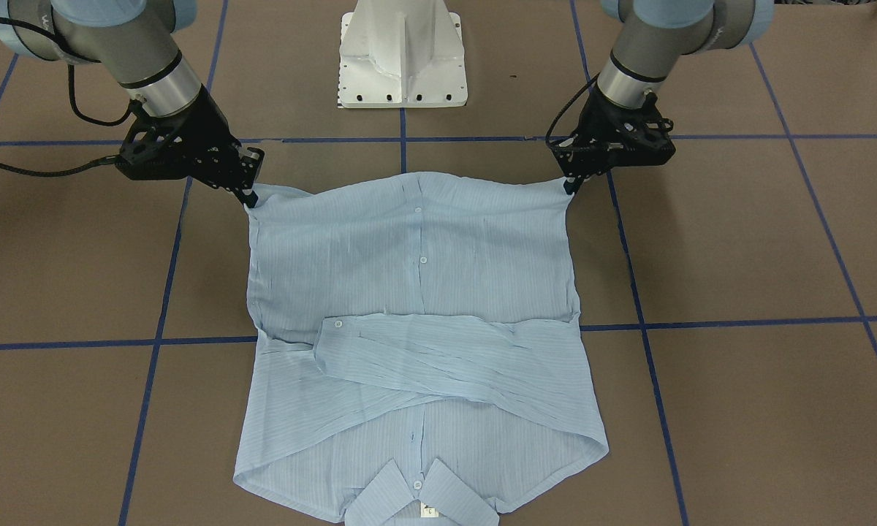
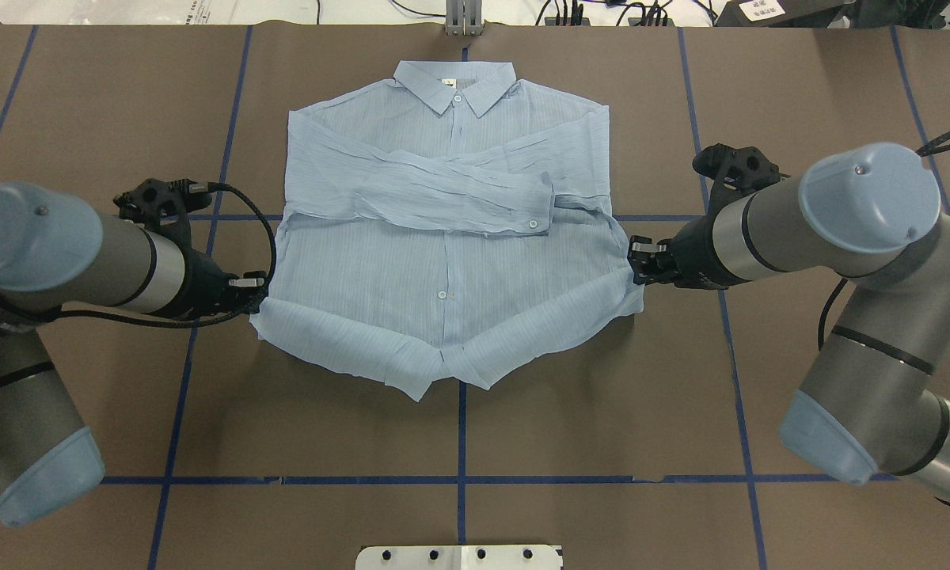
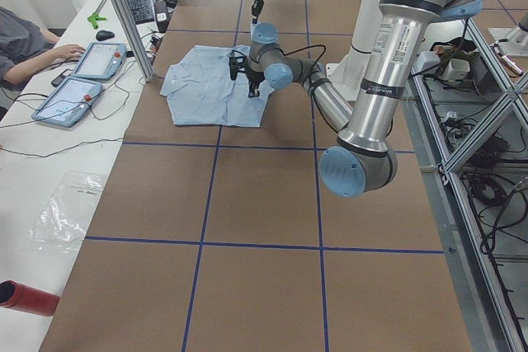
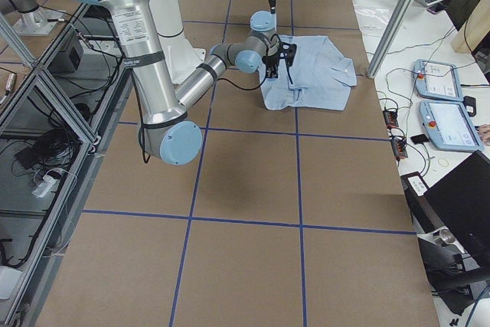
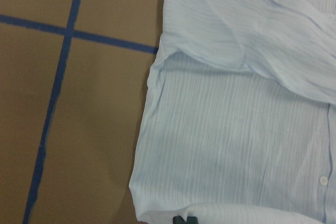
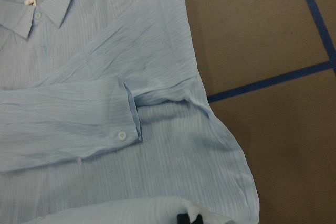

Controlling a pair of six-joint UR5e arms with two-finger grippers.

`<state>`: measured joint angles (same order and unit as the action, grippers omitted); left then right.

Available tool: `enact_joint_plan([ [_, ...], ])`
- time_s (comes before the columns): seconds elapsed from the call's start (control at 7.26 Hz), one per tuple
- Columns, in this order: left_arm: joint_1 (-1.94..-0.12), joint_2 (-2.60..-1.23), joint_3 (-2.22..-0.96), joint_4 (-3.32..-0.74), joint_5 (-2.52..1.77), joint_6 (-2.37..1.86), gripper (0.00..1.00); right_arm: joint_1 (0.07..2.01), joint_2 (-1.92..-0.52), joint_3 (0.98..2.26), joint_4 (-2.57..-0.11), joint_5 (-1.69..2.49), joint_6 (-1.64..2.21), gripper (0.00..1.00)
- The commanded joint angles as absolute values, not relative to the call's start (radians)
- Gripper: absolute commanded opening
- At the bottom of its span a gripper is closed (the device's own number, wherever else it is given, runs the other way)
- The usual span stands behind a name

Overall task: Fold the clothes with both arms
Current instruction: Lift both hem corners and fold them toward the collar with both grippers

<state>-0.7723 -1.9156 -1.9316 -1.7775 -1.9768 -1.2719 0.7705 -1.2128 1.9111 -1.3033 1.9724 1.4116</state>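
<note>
Left end effector (image 2: 257,285) was closed narrow on the shirt's (image 2: 443,261) hem corner on its own side, and your right end effector (image 2: 638,265) was pinched the same way on the opposite corner. In each wrist view you could see only the black tips at the bottom edge, with a fold of pale cloth at them.

You had the shirt lying front-up on the bench (image 2: 522,427), collar (image 2: 455,83) at the far end from the robot with its small white neck tag (image 2: 446,81) showing. Both sleeves (image 2: 435,194) were crossed over the chest, and the upper one ended in a buttoned cuff (image 2: 534,224) toward the right arm's side.

Between your two end effectors the hem (image 2: 348,348) was turned up from the bench. In the overhead view it showed as a band dipping toward the robot at the middle, where the two front panels met. The rest of the body lay flat, with light creases, across the blue tape lines (image 2: 461,443). A white pedestal (image 1: 402,58) stood on the robot's side of the hem, well apart from the cloth.
</note>
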Motion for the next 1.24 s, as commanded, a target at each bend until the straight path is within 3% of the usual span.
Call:
enact_joint_plan([
  [0.0, -0.845, -2.037, -1.763, -1.793, -1.993, -1.256, 0.00, 0.866, -1.091, 1.748, -1.302, 1.999, 1.399, 0.00],
  [0.41, -0.954, -2.143, -1.558, -1.916, -2.050, -1.256, 0.00, 0.963, -0.936, 1.545, -1.298, 2.060, 1.381, 0.00],
  [0.83, -0.982, -2.238, -1.236, -2.153, -2.051, -1.265, 0.00, 0.980, -0.803, 1.292, -1.273, 2.060, 1.319, 0.00],
  [1.1, -0.982, -2.291, -1.136, -2.203, -2.048, -1.273, 0.00, 0.977, -0.770, 1.147, -1.163, 2.059, 1.319, 0.00],
])
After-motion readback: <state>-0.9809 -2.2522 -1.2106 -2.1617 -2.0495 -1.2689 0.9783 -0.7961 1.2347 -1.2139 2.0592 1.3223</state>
